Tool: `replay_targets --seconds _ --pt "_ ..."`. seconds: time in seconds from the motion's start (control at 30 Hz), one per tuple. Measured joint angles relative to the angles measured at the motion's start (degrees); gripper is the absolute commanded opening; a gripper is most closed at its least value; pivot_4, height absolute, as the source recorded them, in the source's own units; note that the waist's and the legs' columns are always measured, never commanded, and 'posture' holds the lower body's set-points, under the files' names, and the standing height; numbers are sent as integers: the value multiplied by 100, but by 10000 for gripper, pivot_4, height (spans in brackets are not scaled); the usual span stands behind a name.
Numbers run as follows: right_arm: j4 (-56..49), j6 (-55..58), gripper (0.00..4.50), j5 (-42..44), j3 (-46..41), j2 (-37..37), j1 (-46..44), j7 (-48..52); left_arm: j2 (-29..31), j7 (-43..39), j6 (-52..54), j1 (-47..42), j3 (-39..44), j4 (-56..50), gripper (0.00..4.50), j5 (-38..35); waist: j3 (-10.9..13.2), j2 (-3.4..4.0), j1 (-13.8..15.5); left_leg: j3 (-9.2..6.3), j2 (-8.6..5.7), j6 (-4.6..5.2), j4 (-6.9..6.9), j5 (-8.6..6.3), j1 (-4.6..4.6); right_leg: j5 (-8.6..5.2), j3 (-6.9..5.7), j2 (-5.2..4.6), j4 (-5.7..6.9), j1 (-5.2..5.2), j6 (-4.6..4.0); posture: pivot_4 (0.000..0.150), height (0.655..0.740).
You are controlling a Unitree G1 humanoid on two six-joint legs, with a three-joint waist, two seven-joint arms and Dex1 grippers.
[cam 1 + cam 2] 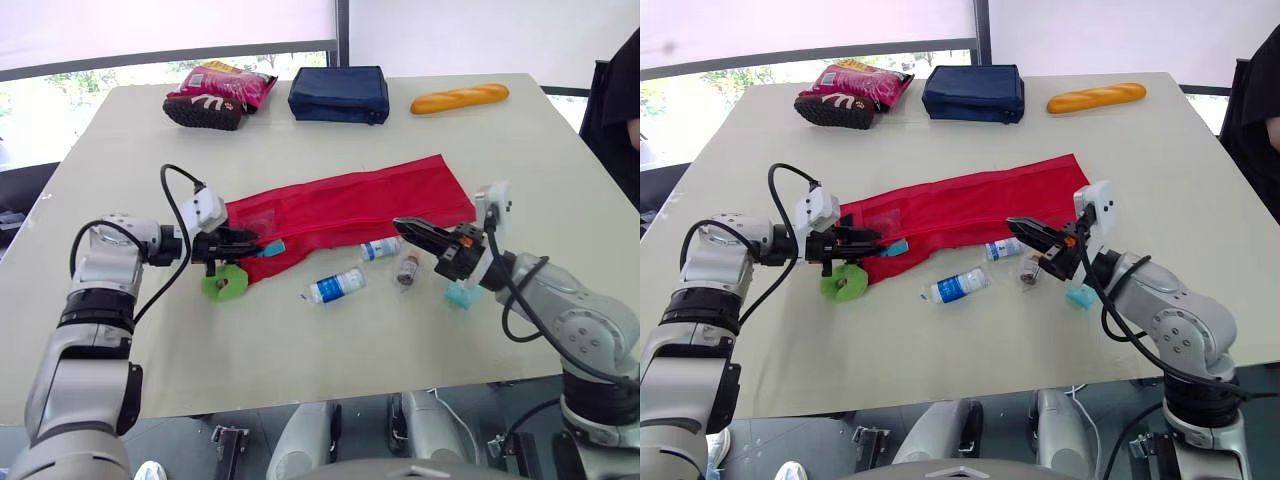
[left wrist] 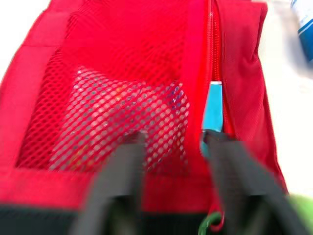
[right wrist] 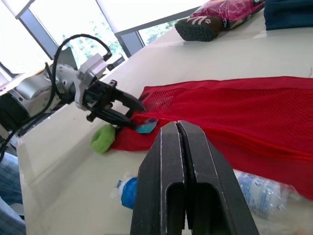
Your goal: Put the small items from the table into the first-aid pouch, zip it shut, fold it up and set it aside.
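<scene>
The red mesh first-aid pouch (image 1: pixel 350 205) lies unfolded across the table's middle. My left gripper (image 1: pixel 250 243) is at its left end, fingers open over the mesh pocket (image 2: pixel 122 112), beside a teal tab (image 2: pixel 213 110) on the zipper line. A green roll (image 1: pixel 224 284) lies just below that gripper. A blue-labelled bottle (image 1: pixel 335 286), a smaller bottle (image 1: pixel 381 249) and a brown vial (image 1: pixel 407 268) lie along the pouch's near edge. My right gripper (image 1: pixel 405 225) hovers above the vial, shut on nothing (image 3: pixel 178 128). A teal item (image 1: pixel 460 296) lies under its wrist.
At the table's far side are a navy bag (image 1: pixel 339 94), a baguette (image 1: pixel 459 98), a pink snack packet (image 1: pixel 228 83) and a dark shoe-like object (image 1: pixel 203 110). A person in dark clothing (image 1: pixel 620 100) stands at the right edge.
</scene>
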Motion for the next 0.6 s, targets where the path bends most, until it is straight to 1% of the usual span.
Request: replay_targets --seconds 0.07,0.1,0.13,0.17,0.2,0.3,0.33,0.4,0.43,0.5,0.57,0.6 --pt "-16 -43 0 0 0 -26 11 0 -5 -216 309 -4 34 -233 43076 -204 0 0 -2 -1 0 0 6 0 0 0 0 0 8 0 0 1500 7397" --pt "-18 -45 0 0 0 -28 11 0 -10 -252 361 -7 37 -279 43076 -236 0 0 -2 -1 1 0 7 0 0 0 0 0 9 0 0 1500 7397" --pt "-59 -149 0 -24 -1 -44 46 -2 -165 -340 835 -85 74 -783 43076 -496 0 0 22 -6 1 -1 12 1 1 0 -3 0 16 1 0 1500 7397" --pt "-85 -225 0 -76 6 -47 53 -1 -333 -266 945 -172 63 -1016 43076 -541 0 -1 41 -10 1 -1 17 2 1 0 -7 -1 16 7 0 1500 7397" --pt "-92 -244 0 -92 9 -49 53 0 -374 -234 958 -191 56 -1061 43076 -541 0 -1 48 -10 0 -1 18 2 1 0 -7 -1 16 8 0 1500 7397" --pt "-243 -622 0 -432 85 -192 113 148 -845 355 861 -381 -203 -1305 43076 -228 -1 -2 53 -6 -5 -1 20 1 2 2 -2 -2 16 9 3 1500 7397" --pt "-341 -972 0 -695 127 -328 251 354 -1089 672 744 -401 -375 -1298 43076 11 -1 -2 49 -4 -7 -1 20 1 3 2 1 -1 16 9 3 1500 7397" --pt "-358 -1168 0 -872 152 -381 309 461 -1224 825 703 -402 -481 -1274 43076 116 0 -4 13 -3 -6 -1 20 2 2 2 6 1 14 8 3 1500 7397" --pt "-365 -1380 2580 -1069 192 -525 388 603 -1375 980 663 -427 -541 -1236 44394 200 0 -4 8 -1 -8 -2 20 2 3 2 8 0 16 7 3 1500 7397" --pt "-373 -1725 8776 -1405 236 -962 563 977 -1603 1226 551 -477 -656 -1109 45000 355 0 -5 6 -1 -8 -1 20 1 3 2 7 1 14 7 4 1500 7397" --pt "-448 -1878 19212 -1484 186 -1214 749 1254 -1685 1380 460 -563 -768 -917 45000 498 0 -5 7 -3 -7 0 20 1 3 2 6 1 14 7 3 1500 7397" --pt "-525 -1916 23439 -1464 106 -1318 856 1368 -1741 1456 398 -625 -779 -782 45000 570 0 -5 13 -4 -6 0 20 1 3 2 4 1 15 7 3 1500 7397"
